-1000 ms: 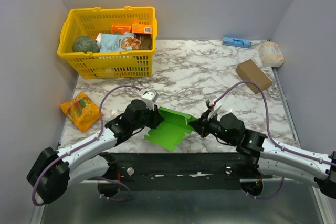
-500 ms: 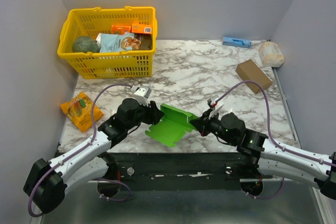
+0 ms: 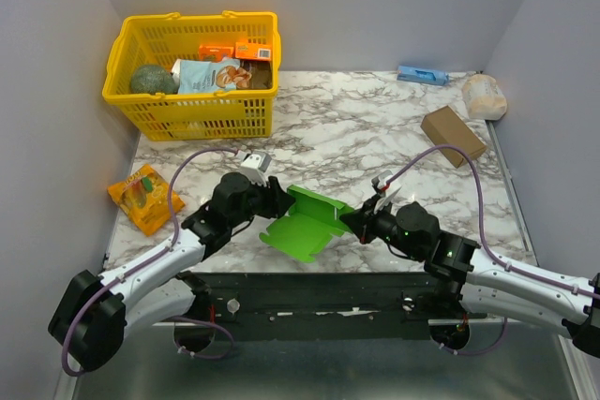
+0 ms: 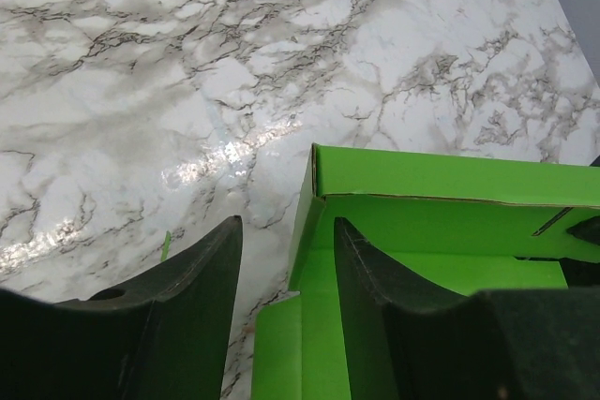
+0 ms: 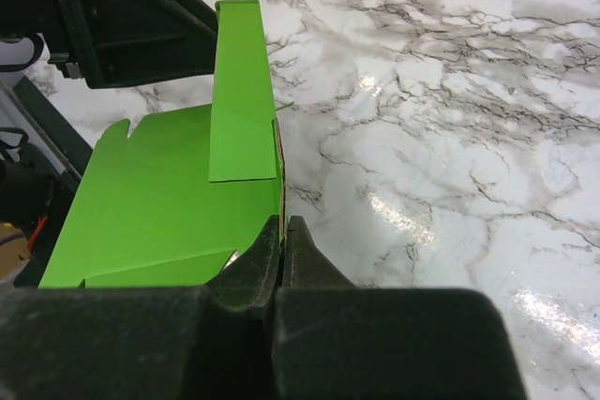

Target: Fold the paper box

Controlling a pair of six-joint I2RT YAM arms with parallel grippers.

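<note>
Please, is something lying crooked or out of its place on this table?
The orange packet lies askew at the table's left edge, seemingly overhanging it. The paper box is simply half folded.

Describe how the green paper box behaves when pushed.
The paper box looks like thin card, probably light and floppy; its raised wall would likely bend at creases. Pinched at one edge by the right pincer, it may swivel.

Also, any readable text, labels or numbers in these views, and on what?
Nothing legible in any view.
Printing and a white label on the orange cartons in the yellow basket: too small.
Print on the pale blue bag: blurred.
The orange packet: graphics only, unreadable.
The blue pack: too small.
The paper box and brown box: no markings visible.
</note>
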